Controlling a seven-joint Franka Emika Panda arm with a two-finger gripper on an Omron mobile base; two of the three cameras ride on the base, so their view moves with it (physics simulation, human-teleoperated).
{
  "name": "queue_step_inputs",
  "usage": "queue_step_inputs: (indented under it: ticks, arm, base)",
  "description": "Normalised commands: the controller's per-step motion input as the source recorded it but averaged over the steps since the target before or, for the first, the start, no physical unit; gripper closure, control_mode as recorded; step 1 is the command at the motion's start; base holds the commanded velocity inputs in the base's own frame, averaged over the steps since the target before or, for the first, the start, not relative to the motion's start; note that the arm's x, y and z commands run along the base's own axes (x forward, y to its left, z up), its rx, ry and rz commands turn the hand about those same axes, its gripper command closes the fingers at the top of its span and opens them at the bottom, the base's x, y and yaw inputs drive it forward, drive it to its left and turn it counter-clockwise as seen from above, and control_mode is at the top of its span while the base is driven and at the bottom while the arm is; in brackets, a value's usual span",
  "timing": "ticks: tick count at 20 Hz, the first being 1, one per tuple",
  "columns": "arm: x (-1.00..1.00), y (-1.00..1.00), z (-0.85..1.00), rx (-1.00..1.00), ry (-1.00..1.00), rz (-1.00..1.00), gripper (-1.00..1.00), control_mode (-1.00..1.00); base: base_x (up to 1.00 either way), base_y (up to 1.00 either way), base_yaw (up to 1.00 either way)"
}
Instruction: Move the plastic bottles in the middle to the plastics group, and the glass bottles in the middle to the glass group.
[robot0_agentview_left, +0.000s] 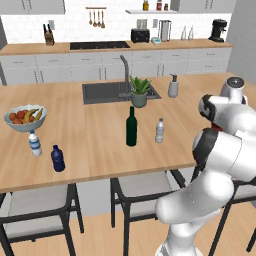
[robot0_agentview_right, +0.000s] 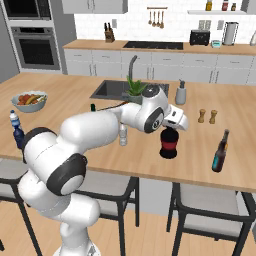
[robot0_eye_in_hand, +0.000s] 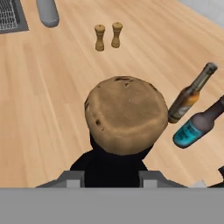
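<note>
I see the gripper (robot0_agentview_right: 170, 131) reaching over a wooden counter (robot0_agentview_right: 240, 165), clamped from above on the squat black bottle (robot0_agentview_right: 169, 144) with its red band; in the hand view the two fingers (robot0_eye_in_hand: 70, 178) press against either side of its dark neck, just below a round brown cork stopper (robot0_eye_in_hand: 126, 114) that rises in front of them; the bottle's base looks to be at or just above the countertop, and I cannot tell which.

Beyond the fingers and to their right in the hand view lie the glass group, an amber-brown bottle (robot0_eye_in_hand: 189, 96) and a teal-blue bottle (robot0_eye_in_hand: 197, 127), side by side and close to the held bottle; farther ahead of the fingers stand two small wooden shakers (robot0_eye_in_hand: 108, 36), and past them a grey soap dispenser (robot0_eye_in_hand: 47, 12).

Well behind the gripper, toward the counter's middle, stands the tall dark green bottle (robot0_agentview_left: 131, 127) with the small clear greyish bottle (robot0_agentview_left: 160, 131) just beside it; far off on the opposite side are a clear bottle with a blue label (robot0_agentview_left: 34, 143) and a navy bottle (robot0_agentview_left: 58, 158), near a bowl of fruit (robot0_agentview_left: 25, 118).
</note>
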Motion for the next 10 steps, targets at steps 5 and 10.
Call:
queue_step_inputs:
  ticks: [5, 10]
  arm:
    - [0.14, -0.42, -0.04, 0.00, 0.00, -0.06, 1.00, -1.00]
    - [0.00, -0.17, -0.16, 0.00, -0.03, -0.04, 1.00, -1.00]
  base:
    - [0.00, 0.00, 0.00]
    - [0.00, 0.00, 0.00]
